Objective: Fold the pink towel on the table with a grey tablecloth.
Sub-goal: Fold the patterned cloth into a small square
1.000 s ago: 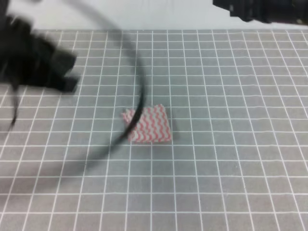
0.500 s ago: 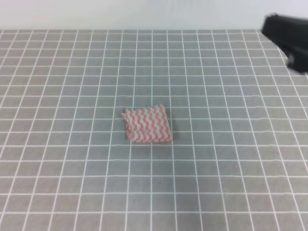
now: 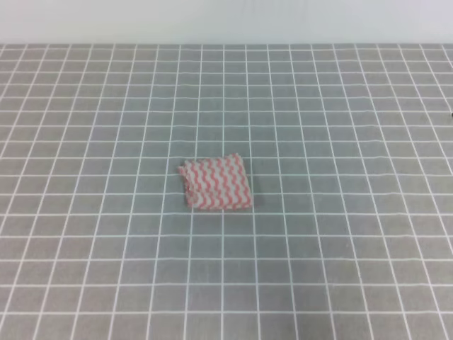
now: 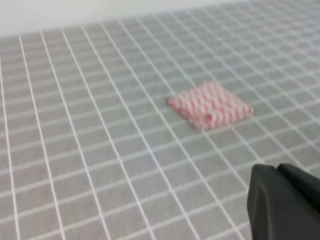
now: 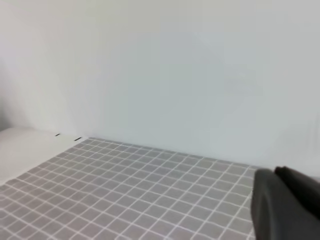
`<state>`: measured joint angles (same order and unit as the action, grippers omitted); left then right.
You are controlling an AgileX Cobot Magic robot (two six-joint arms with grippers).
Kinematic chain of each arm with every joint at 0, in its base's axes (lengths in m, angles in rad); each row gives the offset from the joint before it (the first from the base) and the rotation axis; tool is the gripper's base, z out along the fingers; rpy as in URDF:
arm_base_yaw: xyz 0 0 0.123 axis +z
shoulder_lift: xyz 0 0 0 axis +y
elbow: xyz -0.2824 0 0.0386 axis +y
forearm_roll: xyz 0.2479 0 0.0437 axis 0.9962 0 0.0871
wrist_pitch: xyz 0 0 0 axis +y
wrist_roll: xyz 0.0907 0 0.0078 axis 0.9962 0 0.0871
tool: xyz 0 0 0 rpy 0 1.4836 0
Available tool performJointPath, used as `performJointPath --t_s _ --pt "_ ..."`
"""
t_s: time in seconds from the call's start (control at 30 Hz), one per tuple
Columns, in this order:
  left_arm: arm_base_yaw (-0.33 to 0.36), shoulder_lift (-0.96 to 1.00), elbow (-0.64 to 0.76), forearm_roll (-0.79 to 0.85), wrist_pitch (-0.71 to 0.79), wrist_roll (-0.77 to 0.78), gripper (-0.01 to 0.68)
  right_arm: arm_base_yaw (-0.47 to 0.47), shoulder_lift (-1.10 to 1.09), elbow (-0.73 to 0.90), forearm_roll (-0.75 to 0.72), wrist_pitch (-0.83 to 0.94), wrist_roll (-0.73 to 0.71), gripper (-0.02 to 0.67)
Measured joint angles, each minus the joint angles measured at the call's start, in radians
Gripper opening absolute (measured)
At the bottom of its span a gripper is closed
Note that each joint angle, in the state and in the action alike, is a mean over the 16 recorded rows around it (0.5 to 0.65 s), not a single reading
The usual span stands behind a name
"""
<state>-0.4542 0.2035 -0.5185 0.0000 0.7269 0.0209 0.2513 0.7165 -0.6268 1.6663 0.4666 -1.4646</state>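
Pink towel [image 3: 216, 183] lies flat near the middle of the counter [image 3: 340, 142], grey cloth with a white grid. Already looks folded: compact rectangle, layered edge visible along its left side in the exterior high view. Nothing touches it.

Left tool [image 4: 285, 202]: only a dark blurred part shows at the bottom right corner of the left wrist view, well apart from the towel; open or closed, cannot tell. Right tool [image 5: 287, 202]: same, a dark blurred piece at the bottom right of the right wrist view, camera facing the wall [image 5: 160, 65] and far counter edge; jaw state cannot tell. Neither tool shows in the exterior high view.

Judgement: fold looks done, arms pulled clear. Step in hand is probably retreat or check.

If another fold is wanted, to do it well:
- come in low at the layered left edge, pinch all the layers together, not just the top one
- lift a little, carry across, lay down along a grid line
- thin cloth, likely to slip or spring open, so press before letting go
- keep the other tool clear.
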Motion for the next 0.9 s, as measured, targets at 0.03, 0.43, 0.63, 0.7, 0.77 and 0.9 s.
performJointPath --t_s 0.03,0.43,0.63,0.7,0.77,0.9 --pt "0.000 0.000 0.000 0.000 0.011 0.000 -0.003 0.000 -0.011 0.008 0.002 0.009 -0.002 -0.017" --pt "0.000 0.005 -0.001 0.000 0.063 0.001 -0.002 0.000 -0.041 0.049 -0.065 0.131 -0.017 -0.017" --pt "0.000 0.005 -0.001 0.000 0.065 0.001 -0.003 0.000 -0.045 0.059 -0.163 0.025 -0.082 -0.016" --pt "0.000 0.007 -0.001 0.000 0.063 0.002 -0.002 -0.003 -0.057 0.067 -0.194 -0.030 -0.106 -0.016" --pt "-0.001 0.008 -0.001 0.002 0.062 0.002 -0.002 -0.010 -0.080 0.079 -0.222 -0.087 -0.129 -0.016" --pt "0.000 0.007 -0.001 0.004 0.063 0.002 -0.003 -0.035 -0.163 0.120 -0.255 -0.187 -0.181 -0.017"
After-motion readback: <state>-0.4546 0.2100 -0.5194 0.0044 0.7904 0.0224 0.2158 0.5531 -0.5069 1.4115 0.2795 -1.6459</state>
